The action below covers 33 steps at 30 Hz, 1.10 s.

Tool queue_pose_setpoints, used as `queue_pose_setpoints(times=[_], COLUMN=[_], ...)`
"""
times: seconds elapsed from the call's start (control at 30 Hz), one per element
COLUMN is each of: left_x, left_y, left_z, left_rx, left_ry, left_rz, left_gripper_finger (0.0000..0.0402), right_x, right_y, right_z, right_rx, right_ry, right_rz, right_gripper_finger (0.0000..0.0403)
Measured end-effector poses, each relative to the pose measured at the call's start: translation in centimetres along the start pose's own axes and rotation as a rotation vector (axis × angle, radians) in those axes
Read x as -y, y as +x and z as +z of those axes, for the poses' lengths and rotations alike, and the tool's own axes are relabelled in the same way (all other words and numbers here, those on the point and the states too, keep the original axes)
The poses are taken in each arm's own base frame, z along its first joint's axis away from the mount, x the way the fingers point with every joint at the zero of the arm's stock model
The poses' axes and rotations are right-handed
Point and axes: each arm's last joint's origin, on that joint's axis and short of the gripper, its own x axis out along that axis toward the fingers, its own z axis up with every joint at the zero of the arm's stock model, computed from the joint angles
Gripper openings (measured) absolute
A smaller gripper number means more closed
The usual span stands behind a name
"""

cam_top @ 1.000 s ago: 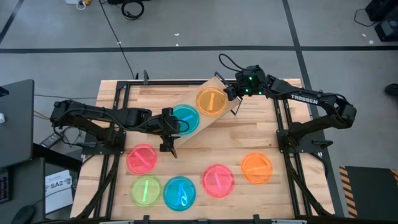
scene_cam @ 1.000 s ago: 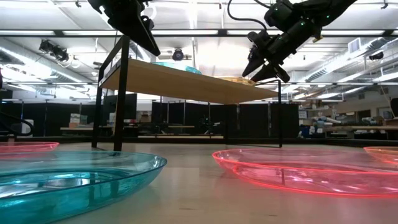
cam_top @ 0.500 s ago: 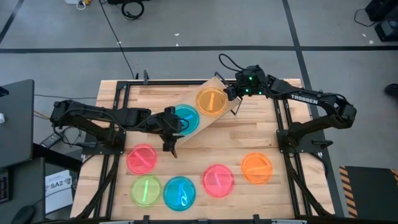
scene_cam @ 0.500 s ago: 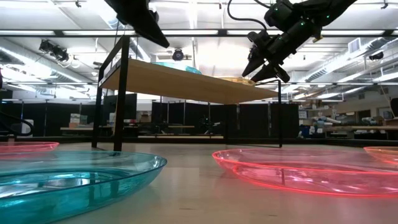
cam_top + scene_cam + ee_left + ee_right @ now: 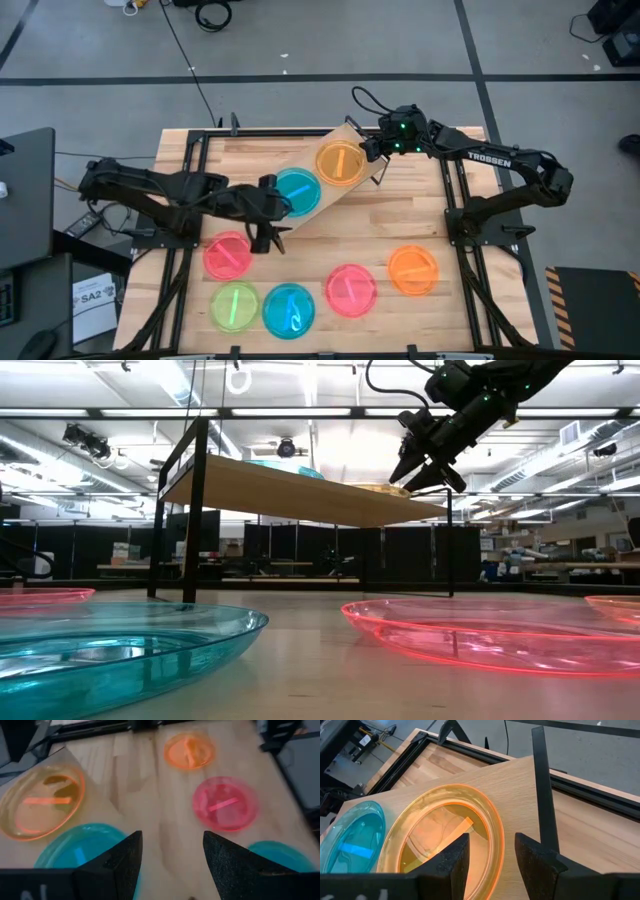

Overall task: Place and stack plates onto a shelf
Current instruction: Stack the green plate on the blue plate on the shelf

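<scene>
Plates judged light, stiff, slippery; best pinched at the rim. Orange plate (image 5: 340,162) and blue plate (image 5: 297,190) lie on the shelf (image 5: 350,132), upper centre; five remain on the bench (image 5: 420,215). Left tool (image 5: 268,237) part-open, empty; right tool (image 5: 372,155) part-open, empty.

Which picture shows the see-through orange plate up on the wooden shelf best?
The right wrist view: the round translucent orange plastic plate fills it, lying flat on the light wooden shelf. The high view shows it small from above. The left wrist view shows it blurred. The low view shows only a sliver of its edge above the board.
</scene>
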Motion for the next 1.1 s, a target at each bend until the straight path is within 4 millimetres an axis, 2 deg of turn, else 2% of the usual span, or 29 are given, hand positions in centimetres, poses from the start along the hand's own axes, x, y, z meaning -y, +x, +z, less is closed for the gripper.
queue_pose_setpoints(times=[0.23, 0.67, 0.9, 1.1], left_x=[2.7, 8.5, 10.8, 13.3], left_y=[-2.8, -4.6, -4.4, -2.7], left_z=[0.9, -0.6, -1.6, -3.1], left_rx=[-0.024, -0.134, -0.201, -0.321], left_ry=[-0.087, -0.223, -0.233, -0.141], left_rz=[-0.108, -0.313, -0.325, -0.302], left_gripper_finger=[0.0217, 0.0217, 0.0217, 0.021], right_x=[0.0, 0.0, 0.0, 0.0], right_y=[0.0, 0.0, 0.0, 0.0], right_z=[0.0, 0.0, 0.0, 0.0], right_rx=[0.0, 0.0, 0.0, 0.0], right_ry=[0.0, 0.0, 0.0, 0.0], right_rz=[0.0, 0.0, 0.0, 0.0], right_gripper_finger=[0.0163, 0.0163, 0.0163, 0.0163])
